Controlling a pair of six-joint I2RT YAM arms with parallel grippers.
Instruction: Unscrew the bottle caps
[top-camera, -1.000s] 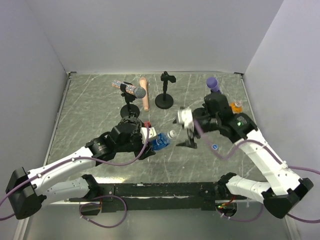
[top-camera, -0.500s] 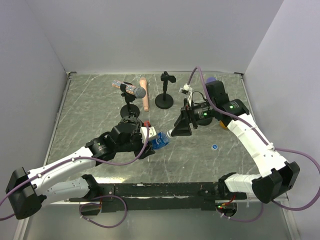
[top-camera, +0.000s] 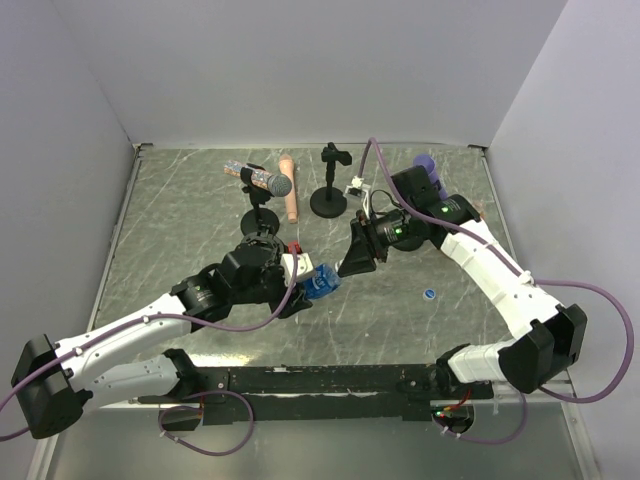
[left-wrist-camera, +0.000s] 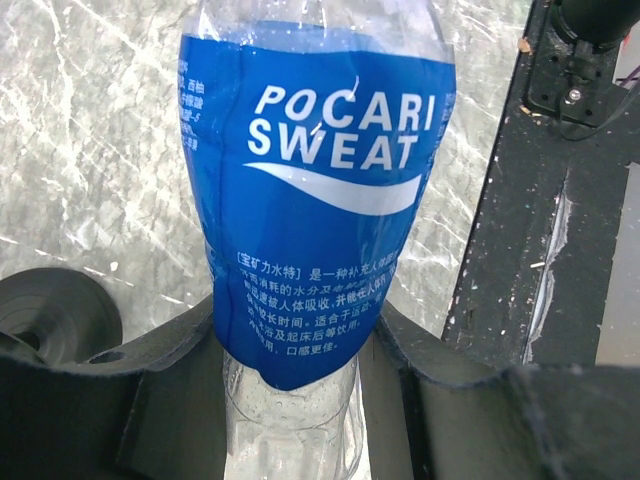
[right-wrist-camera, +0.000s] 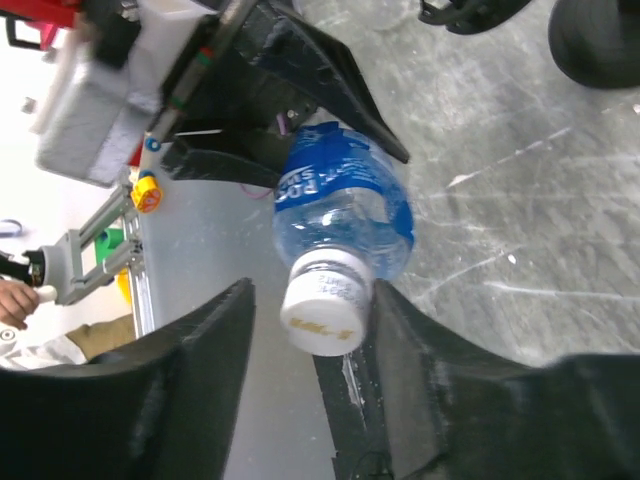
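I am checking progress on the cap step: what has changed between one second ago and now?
The right gripper swung left to the blue bottle, and its jaws narrowed around the white cap, with a small gap showing on one side. Unchanged: the left gripper holds the bottle, and the loose blue cap lies where it was.

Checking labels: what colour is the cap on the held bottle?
White cap on the blue-labelled bottle, clearest in the right wrist view.

I'm in a robotics lab cell: plain white walls (top-camera: 300, 70) box in a marble-patterned table (top-camera: 180, 210) with a black mounting rail (top-camera: 320, 381).
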